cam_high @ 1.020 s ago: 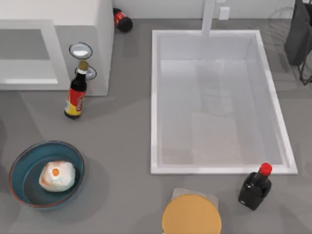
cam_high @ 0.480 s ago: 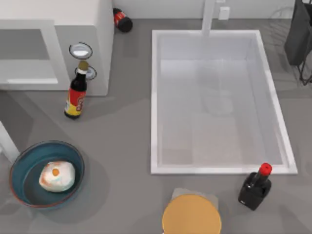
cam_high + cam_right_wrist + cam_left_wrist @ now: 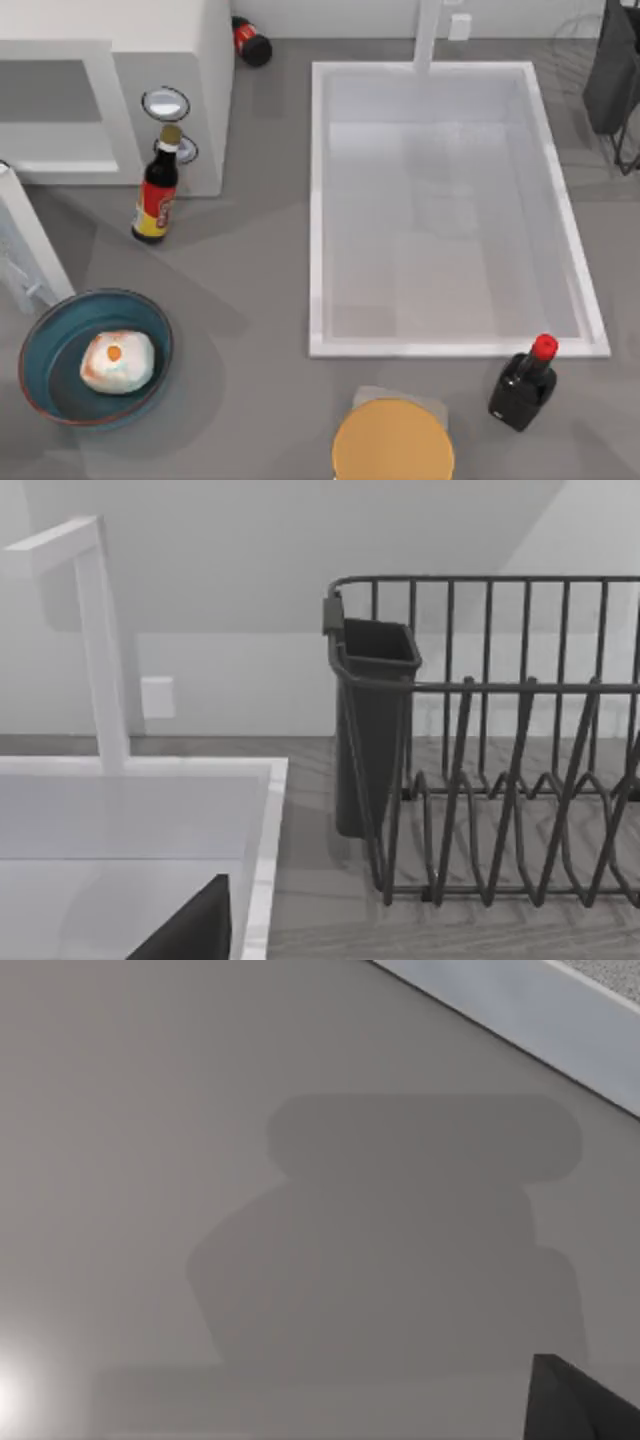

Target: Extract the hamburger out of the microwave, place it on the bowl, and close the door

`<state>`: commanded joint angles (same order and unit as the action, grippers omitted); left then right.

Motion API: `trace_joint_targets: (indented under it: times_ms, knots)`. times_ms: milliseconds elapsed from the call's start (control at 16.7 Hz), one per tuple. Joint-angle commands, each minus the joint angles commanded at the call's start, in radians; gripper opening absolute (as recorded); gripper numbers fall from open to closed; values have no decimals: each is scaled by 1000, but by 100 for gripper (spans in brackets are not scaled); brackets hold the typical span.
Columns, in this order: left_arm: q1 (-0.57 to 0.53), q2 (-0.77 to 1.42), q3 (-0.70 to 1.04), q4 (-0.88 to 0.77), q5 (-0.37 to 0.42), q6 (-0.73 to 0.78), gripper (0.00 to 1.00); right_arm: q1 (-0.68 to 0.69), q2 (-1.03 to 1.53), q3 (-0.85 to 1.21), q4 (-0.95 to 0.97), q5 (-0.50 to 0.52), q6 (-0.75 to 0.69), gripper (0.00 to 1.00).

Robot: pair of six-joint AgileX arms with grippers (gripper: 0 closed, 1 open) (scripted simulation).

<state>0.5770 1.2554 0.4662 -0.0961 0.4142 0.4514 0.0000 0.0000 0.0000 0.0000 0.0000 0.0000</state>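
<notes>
a: what sits at the table's left?
b: the door (image 3: 22, 240) stands partly open off the microwave (image 3: 110, 90), just beside the bowl (image 3: 40, 345). the hamburger (image 3: 117, 361) lies inside that bowl.
a: further right?
b: a sauce bottle (image 3: 155, 195), the sink (image 3: 320, 200), an orange disc (image 3: 393, 440), a black bottle (image 3: 522, 385).
a: gripper fingers?
b: cannot tell.

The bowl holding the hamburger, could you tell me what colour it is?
The bowl is blue, dark teal inside, with a thin reddish rim; the top view shows it best.

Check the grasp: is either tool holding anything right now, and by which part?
Cannot be told. The hamburger lies free in the bowl; the door is swinging shut, nothing visibly gripping it.
</notes>
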Motion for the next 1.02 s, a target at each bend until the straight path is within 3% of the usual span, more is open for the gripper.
trace_joint_targets:
  times_ms: [360, 840, 1020]
  knots:
    - [-34, -11, -8, 0, -26, -33, 0, 0, 0, 0, 0, 0, 0, 100]
    - [-437, -162, -101, 15, -284, -326, 0, 0, 0, 0, 0, 0, 0, 100]
    - [-506, -199, -124, 19, -342, -390, 0, 0, 0, 0, 0, 0, 0, 100]
